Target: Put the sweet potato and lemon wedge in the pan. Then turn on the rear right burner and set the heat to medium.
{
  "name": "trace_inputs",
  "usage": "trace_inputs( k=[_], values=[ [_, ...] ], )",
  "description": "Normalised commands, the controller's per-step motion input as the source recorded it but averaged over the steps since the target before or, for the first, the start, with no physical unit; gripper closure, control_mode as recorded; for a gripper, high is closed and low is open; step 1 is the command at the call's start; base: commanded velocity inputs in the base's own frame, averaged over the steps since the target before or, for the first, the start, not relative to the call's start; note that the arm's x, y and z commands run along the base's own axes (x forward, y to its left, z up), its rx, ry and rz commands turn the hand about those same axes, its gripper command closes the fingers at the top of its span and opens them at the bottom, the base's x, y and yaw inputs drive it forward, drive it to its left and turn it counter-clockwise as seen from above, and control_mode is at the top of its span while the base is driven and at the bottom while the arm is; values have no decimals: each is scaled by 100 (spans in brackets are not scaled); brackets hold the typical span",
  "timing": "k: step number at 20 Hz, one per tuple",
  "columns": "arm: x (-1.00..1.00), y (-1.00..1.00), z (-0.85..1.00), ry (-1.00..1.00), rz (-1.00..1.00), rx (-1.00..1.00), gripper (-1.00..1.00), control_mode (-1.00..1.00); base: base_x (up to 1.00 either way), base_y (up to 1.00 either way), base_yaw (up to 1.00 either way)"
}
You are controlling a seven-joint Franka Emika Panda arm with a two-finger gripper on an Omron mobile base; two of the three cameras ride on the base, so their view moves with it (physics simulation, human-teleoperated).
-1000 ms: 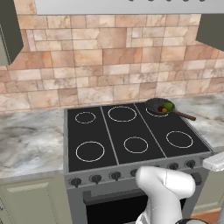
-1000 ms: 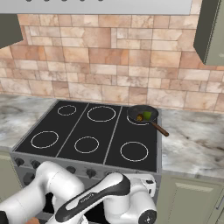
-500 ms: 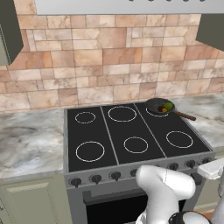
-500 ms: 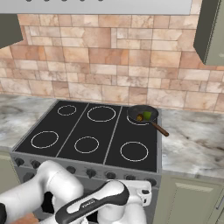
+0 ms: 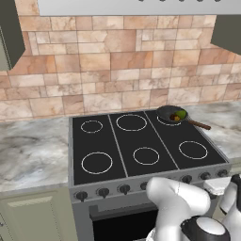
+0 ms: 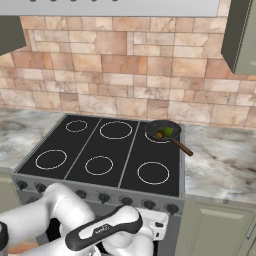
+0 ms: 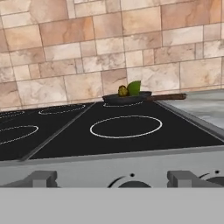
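— Looking from the left side to the right, what do you find on the stove?

— First the black cooktop (image 5: pixel 141 146) with its white rings, all bare. Then, at the back right, the pan (image 5: pixel 171 114) sits on the rear right burner (image 6: pixel 159 136). Inside it lie the sweet potato (image 7: pixel 123 91) and, just beside it, the lemon wedge (image 7: pixel 134 88). The long handle (image 6: pixel 183 147) points to the right and toward the front, over the edge of the glass.

— Why are they placed so?

— I judge the first part of the task is done: both pieces are in the pan, and the pan is already over the burner which must heat it. What is left is the knob.

— And the gripper?

— Its fingers are not visible to me, but the jaws stand fully apart and hold nothing. The hand camera looks low along the front of the stove, near the knobs (image 7: pixel 183 178).

— Does something stand in the way?

— Nothing blocks the knobs. The risk is choosing a wrong one, because several stand in a row (image 5: pixel 124 189) and look alike.
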Motion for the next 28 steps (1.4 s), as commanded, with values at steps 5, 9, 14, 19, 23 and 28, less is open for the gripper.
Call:
trace_inputs(
  k=[5, 9, 14, 19, 23, 28],
  values=[
    [15, 0, -57, -9, 0, 0, -100, -100, 0, 0, 0],
    [-1, -30, -28, -7, 0, 0, -100, -100, 0, 0, 0],
    [-1, -45, -2, -3, 0, 0, -100, -100, 0, 0, 0],
    [0, -2, 0, 0, 2, 0, -100, -100, 0, 0, 0],
    [1, 2, 0, 0, 4, 0, -100, -100, 0, 0, 0],
    [5, 12, 0, 0, 2, 0, -100, -100, 0, 0, 0]
  ],
)
